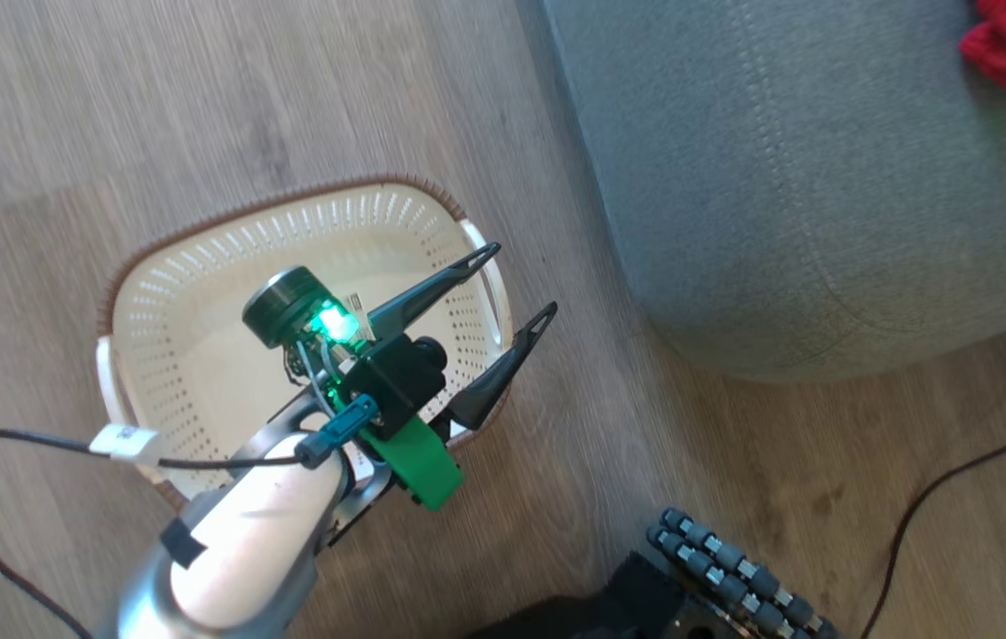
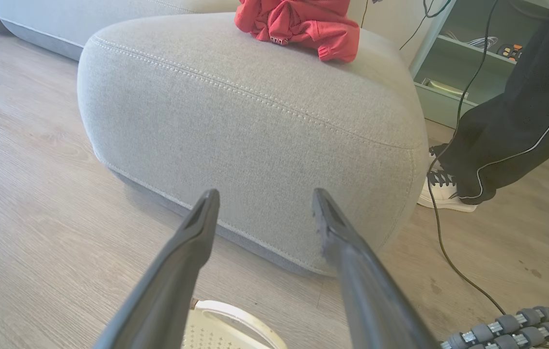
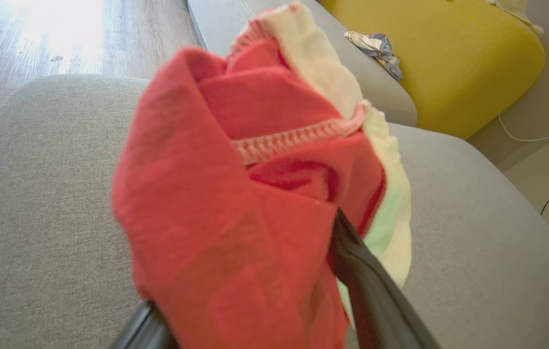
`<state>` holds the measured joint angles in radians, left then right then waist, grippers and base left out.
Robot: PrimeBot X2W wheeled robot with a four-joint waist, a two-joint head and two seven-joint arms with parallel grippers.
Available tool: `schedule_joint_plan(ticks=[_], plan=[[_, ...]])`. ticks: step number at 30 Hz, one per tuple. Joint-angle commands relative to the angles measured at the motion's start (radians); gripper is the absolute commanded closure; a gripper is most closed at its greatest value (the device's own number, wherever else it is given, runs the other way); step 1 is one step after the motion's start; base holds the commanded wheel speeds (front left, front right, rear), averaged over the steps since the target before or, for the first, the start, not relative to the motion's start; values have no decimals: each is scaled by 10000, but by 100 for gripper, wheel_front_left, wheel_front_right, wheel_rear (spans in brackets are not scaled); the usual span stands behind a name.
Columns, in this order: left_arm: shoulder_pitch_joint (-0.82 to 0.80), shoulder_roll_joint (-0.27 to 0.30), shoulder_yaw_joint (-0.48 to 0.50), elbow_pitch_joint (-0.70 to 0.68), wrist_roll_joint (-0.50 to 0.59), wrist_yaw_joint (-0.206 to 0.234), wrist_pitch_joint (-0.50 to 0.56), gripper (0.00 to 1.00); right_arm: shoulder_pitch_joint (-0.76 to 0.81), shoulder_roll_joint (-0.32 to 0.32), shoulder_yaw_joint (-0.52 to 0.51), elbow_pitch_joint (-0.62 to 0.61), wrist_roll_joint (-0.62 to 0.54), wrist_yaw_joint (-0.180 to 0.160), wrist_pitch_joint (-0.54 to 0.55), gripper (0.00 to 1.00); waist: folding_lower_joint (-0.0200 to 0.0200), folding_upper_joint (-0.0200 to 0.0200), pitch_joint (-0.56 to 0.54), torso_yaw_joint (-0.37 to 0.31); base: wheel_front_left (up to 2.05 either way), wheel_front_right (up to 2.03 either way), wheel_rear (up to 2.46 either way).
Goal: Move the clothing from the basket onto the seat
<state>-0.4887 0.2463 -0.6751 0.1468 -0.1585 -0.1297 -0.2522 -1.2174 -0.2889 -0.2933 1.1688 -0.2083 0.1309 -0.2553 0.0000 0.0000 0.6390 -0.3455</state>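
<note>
While clothing (image 3: 206, 169) hangs between spread right tool (image 3: 269, 218) | left tool (image 1: 522, 279) wide above basket (image 1: 201, 293)

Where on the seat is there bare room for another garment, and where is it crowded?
The seat is bare across most of its top, from the rounded edge facing the basket to past the stitched seam. It is crowded at the far corner, where the red clothing lies.

Right wrist view: clothing (image 3: 235, 203) blurred; it covers the right gripper (image 3: 250, 223) tips and most of the 7 o'clock finger. Head view: clothing cropped at 1 o'clock. Left wrist view: basket (image 2: 235, 325) cropped at 6 o'clock, person (image 2: 511, 126) cropped at 2 o'clock.
</note>
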Motion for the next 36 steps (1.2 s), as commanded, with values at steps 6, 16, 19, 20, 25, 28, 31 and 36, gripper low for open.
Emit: schedule_joint_plan(ticks=[6, 16, 19, 20, 25, 28, 31, 36], plan=[[181, -498, 354, -228, -181, -10, -95, 0, 299, -382, 620, -34, -286, -2, -64, 0, 0, 0, -944, 62, 0, 0, 0], [768, -1141, 717, -70, -277, -10, -95, 0, 816, -452, 1917, -790, 516, -2, -64, 0, 0, 0, -2451, 174, 0, 0, 0], [1001, -1299, 867, -60, -264, -10, -95, 0, 1158, -443, 2314, -1320, 1099, -2, -64, 0, 0, 0, -2857, 225, 0, 0, 0], [1078, -1350, 939, -62, -253, -10, -95, 0, 1302, -448, 2396, -1509, 1349, -2, -64, 0, 0, 0, -2987, 245, 0, 0, 0], [1329, -1543, 1347, -95, -161, -10, -95, 0, 2174, -598, 3014, -2902, 2514, -2, -64, 0, 0, 0, -3497, 399, 0, 0, 0], [1403, -1596, 1511, -108, -123, -10, -95, 0, 2608, -737, 3322, -3634, 2837, -2, -64, 0, 0, 0, -3696, 504, 0, 0, 0], [1541, -1659, 1840, -61, 35, 21, -95, 0, 3357, -856, 3571, -4751, 3129, -2, -64, 0, 0, 0, -4020, 691, 0, 0, 0], [1886, -1811, 2537, -64, 98, 230, -95, 0, 4686, -625, 3603, -6449, 3786, -2, -64, 0, 0, 0, -4526, 1068, 0, 0, 0]])
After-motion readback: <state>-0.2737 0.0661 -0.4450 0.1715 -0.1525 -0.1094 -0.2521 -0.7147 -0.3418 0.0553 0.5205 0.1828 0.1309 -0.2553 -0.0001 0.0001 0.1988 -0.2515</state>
